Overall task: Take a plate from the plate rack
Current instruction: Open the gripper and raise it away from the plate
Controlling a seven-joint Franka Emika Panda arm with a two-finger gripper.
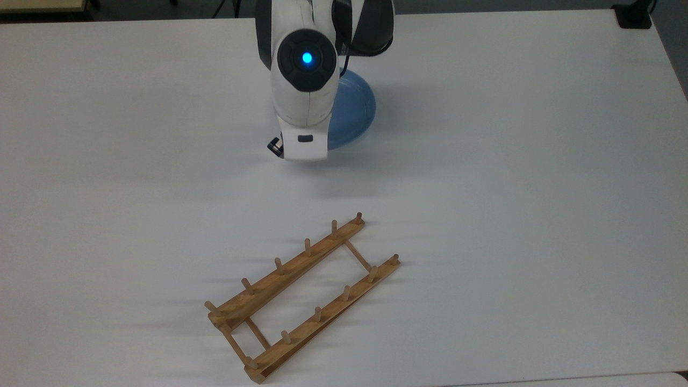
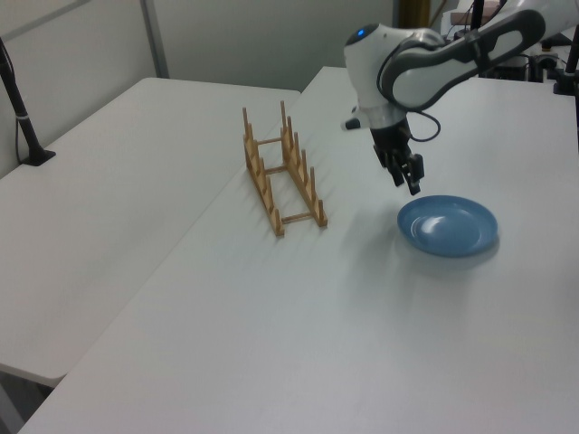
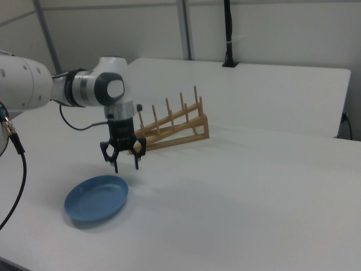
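Plate [image 3: 96, 198] lies flat on the worktop [image 3: 254, 192] at the right view's lower left; fingers [image 3: 115, 164] spread wide above it, holding nothing; rack [image 3: 172, 129] stands apart.

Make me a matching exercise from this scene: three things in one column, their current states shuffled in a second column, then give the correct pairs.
Things:
1. plate
2. plate rack
3. gripper

States:
A. open and holding nothing, raised above the table
B. lying flat on the table, apart from the wooden pegs
C. standing with no dish between its pegs

Pairs: 1-B, 2-C, 3-A
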